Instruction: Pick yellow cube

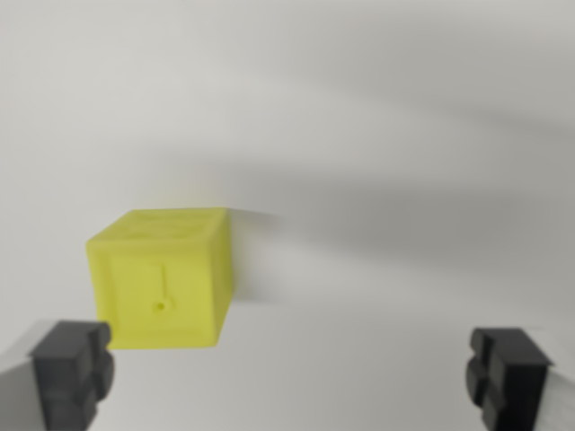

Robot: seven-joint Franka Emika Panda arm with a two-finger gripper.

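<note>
A yellow cube (162, 277) sits on a plain white surface (377, 135) toward the wrist view's left, just beyond the left fingertip (72, 368); the gripper (289, 370) is spread wide, holding nothing

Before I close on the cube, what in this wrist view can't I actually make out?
- Cube: blurred; the raised marks on its top and front can't be read. Its back and far sides face away.
- Gripper: only the two finger tips show; the rest is cut off by the bottom edge.
- Height: with one view, whether the tips are level with the cube or above it can't be told.
- Surface: plain white, its edges out of frame.
</note>
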